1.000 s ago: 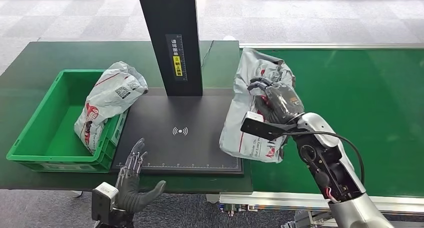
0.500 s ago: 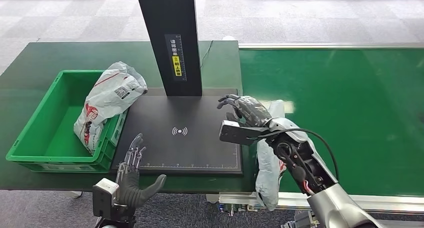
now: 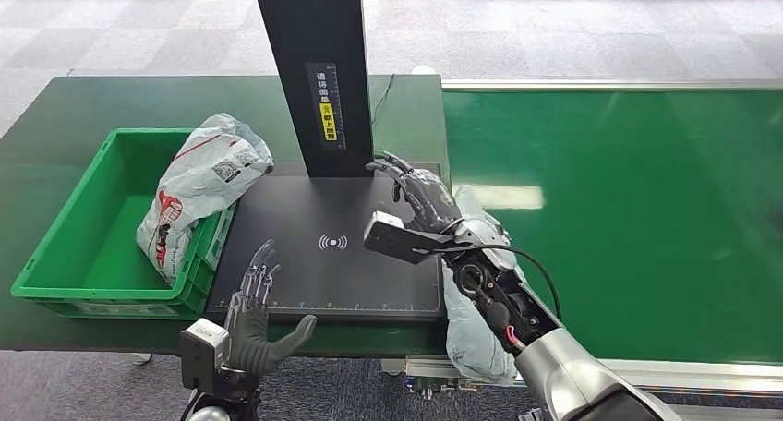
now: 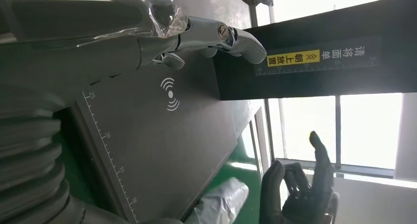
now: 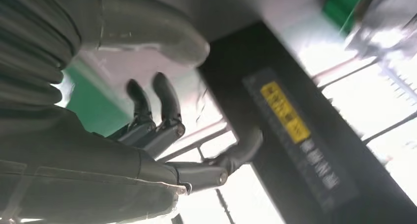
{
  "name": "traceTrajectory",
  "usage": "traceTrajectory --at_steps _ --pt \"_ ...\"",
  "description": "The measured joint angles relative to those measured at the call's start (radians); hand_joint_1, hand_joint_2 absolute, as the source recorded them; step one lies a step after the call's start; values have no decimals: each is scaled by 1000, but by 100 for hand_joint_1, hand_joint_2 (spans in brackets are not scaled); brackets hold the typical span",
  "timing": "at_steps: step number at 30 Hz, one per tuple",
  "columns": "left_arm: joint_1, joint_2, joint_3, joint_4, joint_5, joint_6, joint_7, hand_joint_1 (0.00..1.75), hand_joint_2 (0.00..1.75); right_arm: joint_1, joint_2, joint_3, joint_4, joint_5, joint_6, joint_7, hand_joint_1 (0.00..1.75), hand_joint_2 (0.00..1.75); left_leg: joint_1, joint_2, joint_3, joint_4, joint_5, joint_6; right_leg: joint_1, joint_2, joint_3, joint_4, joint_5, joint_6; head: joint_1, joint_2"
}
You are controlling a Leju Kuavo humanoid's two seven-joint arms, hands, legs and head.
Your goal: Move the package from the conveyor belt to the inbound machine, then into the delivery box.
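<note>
The right hand point(image 3: 420, 198) is hovering over the right part of the inbound machine's black plate point(image 3: 305, 273), just beside the machine's dark upright column point(image 3: 319, 70), with its fingers point(image 5: 167, 101) spread apart and holding nothing. The grey package point(image 3: 471, 324) is hanging off the plate's right front corner, under the right forearm, partly over the bench point(image 3: 83, 116) edge and next to the green conveyor belt point(image 3: 646, 209); whether the arm is touching it cannot be told. The left hand point(image 3: 254, 324) is sitting at the plate's front edge, near its left corner, with fingers point(image 4: 196, 35) extended and apart, gripping nothing. The green delivery box point(image 3: 65, 246) is standing just left of the plate, and a second grey package point(image 3: 198, 186) is leaning over the box's right wall, toward the plate.
</note>
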Motion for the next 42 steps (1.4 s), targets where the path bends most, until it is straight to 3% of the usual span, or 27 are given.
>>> traceTrajectory --at_steps 4,11,16,22,28,32,37,38,39,42 --pt "5 0 0 0 -3 5 2 0 175 34 -27 -20 -78 79 -72 108 0 175 0 0 0 0 0 0 0 0 0 0 0 0 0 0" --pt "42 0 5 -10 -8 25 11 0 175 185 -122 -133 -345 221 2 372 0 175 0 -2 -1 0 -1 0 0 -1 -1 0 0 0 0 0" --pt "67 0 11 -26 -24 32 23 0 175 318 -159 -252 -523 261 154 561 0 175 0 -2 -2 0 -1 0 0 -1 -2 0 0 0 0 0" --pt "72 0 15 -33 -42 17 51 0 175 432 -169 -348 -586 266 287 653 0 175 0 -1 -2 0 -1 0 0 0 -2 0 0 0 0 0" --pt "52 -3 15 -28 -53 -6 64 0 175 482 -167 -373 -564 233 409 630 0 175 0 -1 -2 0 -1 0 0 0 -2 0 0 0 0 0" --pt "37 -5 15 -17 -55 -11 65 0 175 473 -154 -373 -511 170 449 544 0 175 0 -1 -2 0 -1 0 0 0 -1 0 0 0 0 0" --pt "23 -5 15 0 -55 -19 52 0 175 425 -130 -377 -412 34 472 361 0 175 0 1 -1 0 -1 0 0 1 -1 0 0 0 0 0" --pt "21 -5 15 3 -54 -20 49 0 175 414 -123 -378 -393 13 475 328 4 175 0 1 -1 0 -1 0 0 1 -2 0 0 0 0 0" --pt "19 -5 15 6 -54 -21 46 0 175 402 -117 -378 -373 -4 480 300 24 175 0 1 -1 0 -1 0 0 2 -2 0 0 0 0 0" --pt "11 -5 15 16 -53 -23 43 0 175 365 -98 -375 -312 -22 495 269 151 175 1 1 -1 0 -1 0 0 1 -1 0 0 0 0 0"
